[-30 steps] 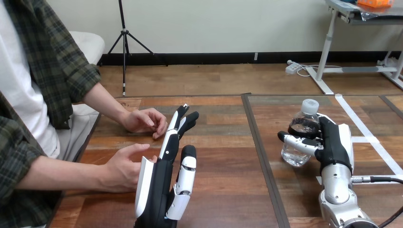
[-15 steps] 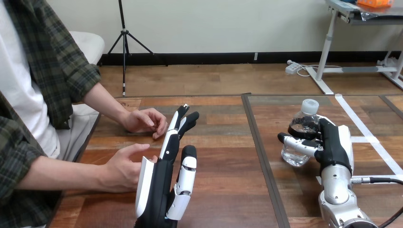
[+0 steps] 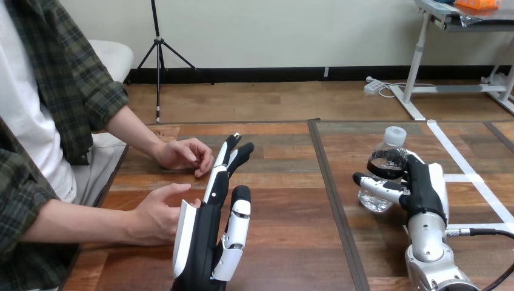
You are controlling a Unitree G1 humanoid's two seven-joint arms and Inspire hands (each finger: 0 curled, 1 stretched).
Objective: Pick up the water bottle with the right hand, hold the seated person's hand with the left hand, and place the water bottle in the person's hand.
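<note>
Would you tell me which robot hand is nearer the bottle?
Right. The right hand is curled round the bottle; the left hand stands upright well to its left, beside the person's near hand.

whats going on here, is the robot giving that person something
The right robot hand has its fingers curled round a water bottle at the right side of the table. The left robot hand stands upright with straight fingers beside the person's nearer hand, not gripping it. The person's other hand rests further back. Both are empty, so the bottle is not yet handed over.
</note>
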